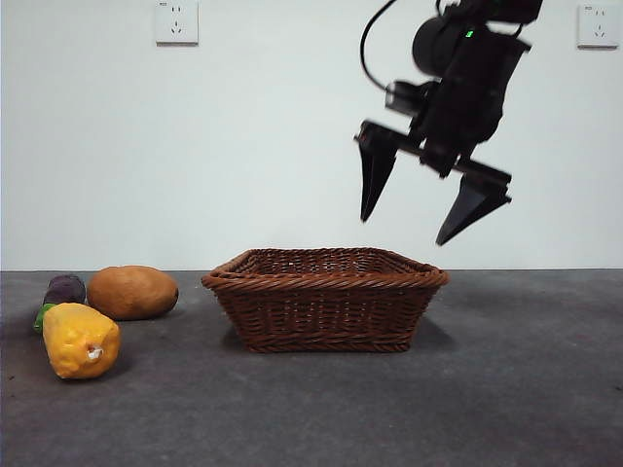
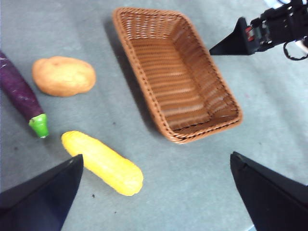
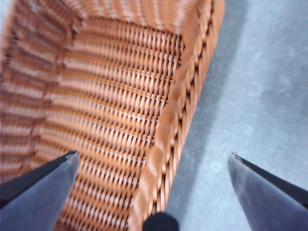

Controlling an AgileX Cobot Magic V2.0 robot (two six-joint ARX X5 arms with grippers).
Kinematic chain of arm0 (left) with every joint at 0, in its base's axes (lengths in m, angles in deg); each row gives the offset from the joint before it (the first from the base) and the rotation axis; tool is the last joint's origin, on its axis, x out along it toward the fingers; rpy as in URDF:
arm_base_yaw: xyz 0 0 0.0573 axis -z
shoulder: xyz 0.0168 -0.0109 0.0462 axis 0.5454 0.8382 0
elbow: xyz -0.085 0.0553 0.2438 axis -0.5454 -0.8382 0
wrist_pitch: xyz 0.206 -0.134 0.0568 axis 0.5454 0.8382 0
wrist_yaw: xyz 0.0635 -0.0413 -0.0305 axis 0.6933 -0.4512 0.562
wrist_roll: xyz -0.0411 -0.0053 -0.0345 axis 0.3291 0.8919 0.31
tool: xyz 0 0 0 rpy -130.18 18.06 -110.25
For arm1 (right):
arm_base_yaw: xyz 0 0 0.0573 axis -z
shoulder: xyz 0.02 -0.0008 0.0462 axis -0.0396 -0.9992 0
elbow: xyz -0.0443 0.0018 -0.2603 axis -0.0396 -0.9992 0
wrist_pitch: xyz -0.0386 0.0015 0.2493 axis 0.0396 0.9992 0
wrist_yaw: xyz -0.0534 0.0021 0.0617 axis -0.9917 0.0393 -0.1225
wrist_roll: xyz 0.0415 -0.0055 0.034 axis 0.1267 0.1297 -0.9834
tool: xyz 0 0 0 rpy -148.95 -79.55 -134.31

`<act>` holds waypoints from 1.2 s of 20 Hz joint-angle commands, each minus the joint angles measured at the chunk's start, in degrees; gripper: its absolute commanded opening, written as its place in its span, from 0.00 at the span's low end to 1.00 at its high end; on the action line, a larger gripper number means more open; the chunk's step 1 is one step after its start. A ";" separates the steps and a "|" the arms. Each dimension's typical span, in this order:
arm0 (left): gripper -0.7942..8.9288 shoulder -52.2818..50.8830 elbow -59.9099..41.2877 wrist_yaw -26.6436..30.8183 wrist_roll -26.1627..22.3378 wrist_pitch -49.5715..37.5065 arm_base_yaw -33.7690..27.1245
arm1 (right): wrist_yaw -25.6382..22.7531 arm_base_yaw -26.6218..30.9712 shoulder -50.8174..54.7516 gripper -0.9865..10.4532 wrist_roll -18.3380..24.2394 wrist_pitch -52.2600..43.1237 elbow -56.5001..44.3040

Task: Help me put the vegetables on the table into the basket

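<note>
the right gripper [image 1: 434, 199] hangs in the air above the basket's [image 1: 324, 309] right end, its two black jaws spread wide with nothing between them. its wrist view looks straight down over the braided rim, one jaw over the woven floor and the other over bare table [image 3: 260, 82]. the left gripper [image 2: 156, 187] is also spread wide and carries nothing; it sits high over the table, near the yellow pepper-like vegetable [image 2: 102, 162], and does not appear in the front view.

the basket stands on the dark grey table [image 1: 506, 389], and no vegetable shows inside it. all three vegetables lie on the table to its left in the front view: the brown potato [image 1: 133, 292] nearest the basket, the purple eggplant [image 1: 61, 294] with its green cap just beyond the potato, and the yellow one [image 1: 81, 340] in front of both, closer to the camera. two wall sockets [image 1: 176, 21] sit high on the white wall.
</note>
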 commanded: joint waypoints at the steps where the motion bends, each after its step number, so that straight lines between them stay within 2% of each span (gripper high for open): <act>1: 0.82 0.74 0.17 0.63 -0.09 -0.13 0.13 | -0.76 -0.42 -2.71 0.58 -1.70 -1.16 0.20; 2: 0.82 1.16 0.17 0.63 -0.09 -0.15 0.13 | -0.81 -0.42 -3.72 0.55 -1.86 -1.49 0.20; 6: 0.82 2.84 0.15 0.74 -0.09 -0.15 0.13 | -1.64 -0.44 -5.99 0.55 -2.60 -2.69 0.20; 9: 0.82 3.67 0.17 2.14 -0.09 -0.20 0.13 | -1.84 -0.44 -7.45 0.41 -3.19 -3.08 0.20; 11: 0.82 3.87 0.15 2.14 -0.11 -0.20 0.13 | -1.86 -0.44 -8.44 0.40 -3.23 -2.97 0.17; 13: 0.82 3.87 0.17 2.16 -0.11 -0.20 0.13 | -1.86 -0.44 -8.46 0.23 -3.28 -3.98 0.17; 14: 0.82 3.96 0.17 2.16 -0.11 -0.20 0.13 | -1.84 -0.44 -8.46 0.19 -3.34 -4.63 0.17; 17: 0.82 4.02 0.17 3.87 -0.11 -0.17 0.13 | -1.86 -0.61 -8.46 0.19 -3.37 -5.20 0.17; 20: 0.82 4.59 0.17 4.15 -0.09 -0.11 0.13 | -1.84 -0.76 -8.46 0.08 -3.43 -5.16 0.17; 24: 0.82 5.49 0.15 5.14 -0.07 1.33 0.13 | -0.44 -0.74 -7.65 0.08 -6.38 -6.45 0.20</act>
